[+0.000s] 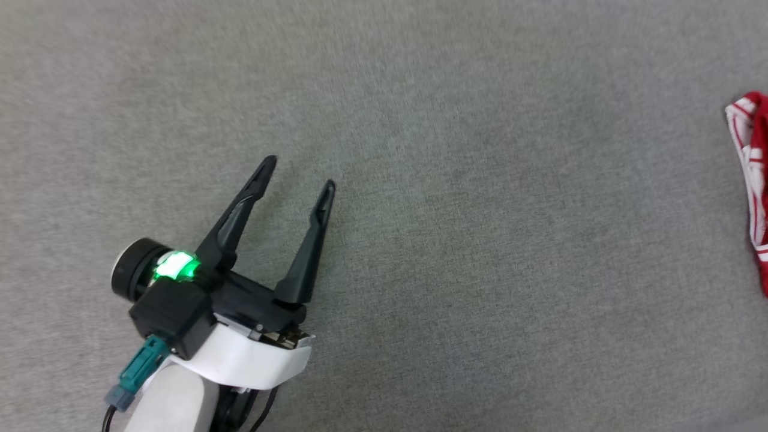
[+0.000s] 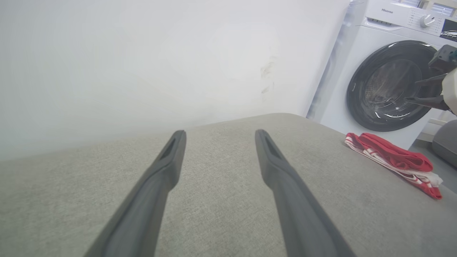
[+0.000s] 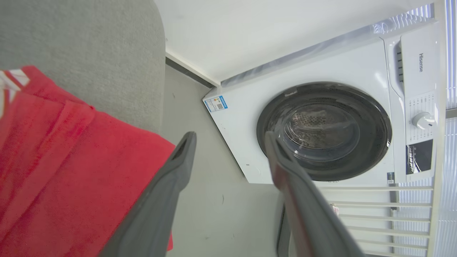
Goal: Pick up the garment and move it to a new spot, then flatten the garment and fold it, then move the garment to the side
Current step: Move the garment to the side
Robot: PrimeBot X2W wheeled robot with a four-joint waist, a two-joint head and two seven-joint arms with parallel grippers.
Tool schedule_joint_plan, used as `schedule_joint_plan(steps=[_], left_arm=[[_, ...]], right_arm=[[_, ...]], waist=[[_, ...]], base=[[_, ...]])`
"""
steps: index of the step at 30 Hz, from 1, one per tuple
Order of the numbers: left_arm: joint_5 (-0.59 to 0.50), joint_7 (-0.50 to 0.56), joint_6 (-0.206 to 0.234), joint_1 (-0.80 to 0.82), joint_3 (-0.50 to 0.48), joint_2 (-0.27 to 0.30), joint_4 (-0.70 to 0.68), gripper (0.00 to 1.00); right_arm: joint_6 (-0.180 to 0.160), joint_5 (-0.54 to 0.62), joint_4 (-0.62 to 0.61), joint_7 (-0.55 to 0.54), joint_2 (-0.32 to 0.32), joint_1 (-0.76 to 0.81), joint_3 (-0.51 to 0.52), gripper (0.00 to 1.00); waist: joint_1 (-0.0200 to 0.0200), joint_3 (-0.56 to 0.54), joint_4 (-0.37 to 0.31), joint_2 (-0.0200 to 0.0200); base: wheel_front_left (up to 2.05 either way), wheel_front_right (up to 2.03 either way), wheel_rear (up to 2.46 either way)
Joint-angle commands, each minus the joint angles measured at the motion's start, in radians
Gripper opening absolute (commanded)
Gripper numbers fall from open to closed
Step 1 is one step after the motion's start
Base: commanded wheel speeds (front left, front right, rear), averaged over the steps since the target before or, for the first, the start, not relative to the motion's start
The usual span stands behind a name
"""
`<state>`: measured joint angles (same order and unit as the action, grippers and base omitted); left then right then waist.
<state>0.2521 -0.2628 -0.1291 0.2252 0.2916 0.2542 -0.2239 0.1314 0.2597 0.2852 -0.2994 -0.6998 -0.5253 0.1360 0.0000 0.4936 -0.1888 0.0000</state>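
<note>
Garment [image 1: 753,180] lying folded at the right edge of the grey cushion [image 1: 480,240], both grippers empty.
We are seeing it bunched flat, white striped trim showing, near the washing machine [image 2: 389,89]. The right gripper [image 3: 230,137] is hanging just beside it, fingers spread wide, gripping nothing; whether a finger is touching the cloth we cannot tell. The left gripper [image 1: 300,172] is hovering well apart over the cushion, fingers spread wide too.
</note>
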Motion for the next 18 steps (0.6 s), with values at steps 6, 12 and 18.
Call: schedule_joint_plan(steps=[6,12,18], left_arm=[[-0.014,-0.002,0.000,-0.064,-0.104,-0.051,0.037,1.00],[-0.025,-0.002,0.005,-0.134,-0.227,-0.095,0.084,1.00],[-0.047,-0.002,0.011,-0.181,-0.300,-0.124,0.143,1.00]], right_arm=[[-0.001,-0.041,-0.158,0.049,0.122,0.040,-0.001,1.00],[-0.002,-0.095,-0.305,0.121,0.303,0.104,-0.005,1.00],[-0.001,-0.131,-0.381,0.228,0.486,0.226,0.004,1.00]], waist=[[0.0000,-0.173,0.054,0.0000],[0.0000,-0.283,0.096,0.0000],[0.0000,-0.365,0.139,0.0000]], base=[[0.00,0.00,0.00],[0.00,0.00,0.00],[0.00,0.00,0.00]])
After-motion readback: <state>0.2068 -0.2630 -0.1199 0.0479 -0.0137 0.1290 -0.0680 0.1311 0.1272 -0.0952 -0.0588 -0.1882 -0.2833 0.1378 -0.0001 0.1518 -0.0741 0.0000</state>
